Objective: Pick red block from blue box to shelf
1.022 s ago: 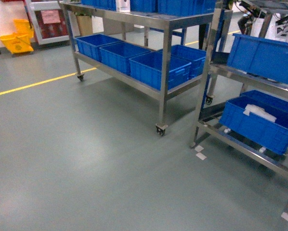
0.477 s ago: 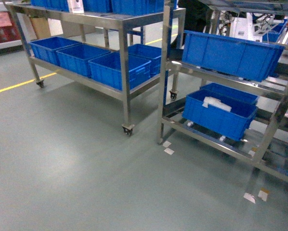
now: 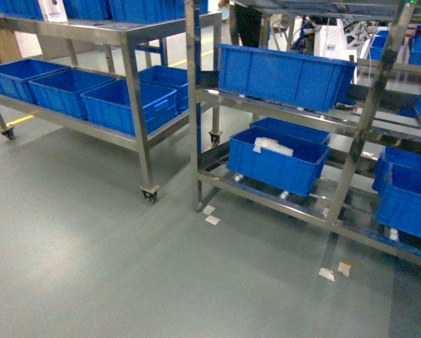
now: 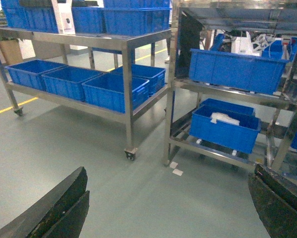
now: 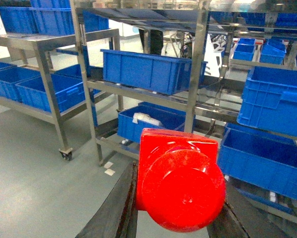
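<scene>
Carrying the small glossy red plastic block (image 5: 181, 184) pinched in its right hand (image 5: 176, 198), left hand (image 4: 163, 208) spread and empty, the robot faces the shiny stainless-steel shelf (image 3: 369, 105); next it likely needs to close in and pick a bare rail among dark blue crates (image 3: 284, 74).

Right gripper (image 5: 181, 198) is clamping the small glossy red plastic brick (image 5: 181, 186), dark fingers (image 5: 113, 208) at 9 and 3 o'clock. Left gripper (image 4: 163, 208) is sitting wide open, holding nothing.

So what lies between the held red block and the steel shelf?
Bare grey floor, seen in the right wrist view.
</scene>
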Robot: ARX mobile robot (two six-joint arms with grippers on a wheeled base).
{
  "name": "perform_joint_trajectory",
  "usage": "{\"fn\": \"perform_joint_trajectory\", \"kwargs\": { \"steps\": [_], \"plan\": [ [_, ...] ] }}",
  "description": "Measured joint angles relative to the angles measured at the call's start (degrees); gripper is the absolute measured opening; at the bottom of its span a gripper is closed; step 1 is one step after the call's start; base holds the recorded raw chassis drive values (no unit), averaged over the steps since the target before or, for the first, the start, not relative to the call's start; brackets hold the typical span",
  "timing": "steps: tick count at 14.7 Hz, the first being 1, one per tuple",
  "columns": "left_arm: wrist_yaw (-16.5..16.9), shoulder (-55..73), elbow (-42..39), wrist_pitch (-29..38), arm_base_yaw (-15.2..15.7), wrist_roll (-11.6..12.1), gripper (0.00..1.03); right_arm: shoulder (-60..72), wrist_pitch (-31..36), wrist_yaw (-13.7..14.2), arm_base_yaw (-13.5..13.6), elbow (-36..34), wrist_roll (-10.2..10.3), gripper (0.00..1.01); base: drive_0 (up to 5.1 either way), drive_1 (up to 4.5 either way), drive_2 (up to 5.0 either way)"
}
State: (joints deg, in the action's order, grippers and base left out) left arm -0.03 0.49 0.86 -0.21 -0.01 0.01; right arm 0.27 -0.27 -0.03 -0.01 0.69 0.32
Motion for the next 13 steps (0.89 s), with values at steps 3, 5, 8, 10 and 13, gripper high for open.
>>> {"fn": "perform_joint_trajectory", "kwargs": {
  "steps": [3, 5, 8, 10, 13],
  "plan": [
    [-0.02, 0.0, 0.0, 0.0, 0.0, 0.02, 0.98, 0.0, 0.0, 0.0, 0.0, 0.0, 0.0, 0.29, -1.7, -1.65, -1.7],
    [-0.02, 0.0, 0.0, 0.02, 0.0, 0.0, 0.98, 0.0, 0.0, 0.0, 0.0, 0.0, 0.0, 0.29, -1.7, -1.72, -1.7],
    [-0.02, 0.0, 0.0, 0.0, 0.0, 0.0, 0.98, 0.0, 0.0, 0.0, 0.0, 0.0, 0.0, 0.29, -1.6, -1.6, -1.6],
    [0.0, 0.0, 0.0, 0.0, 0.0, 0.02, 0.98, 0.0, 0.0, 0.0, 0.0, 0.0, 0.0, 0.29, -1.6, -1.59, -1.6],
    [0.0, 0.0, 0.0, 0.0, 0.0, 0.0, 0.98, 0.0, -0.02, 0.0, 0.0, 0.0, 0.0, 0.29, -1.6, -1.55, -1.6]
  ]
}}
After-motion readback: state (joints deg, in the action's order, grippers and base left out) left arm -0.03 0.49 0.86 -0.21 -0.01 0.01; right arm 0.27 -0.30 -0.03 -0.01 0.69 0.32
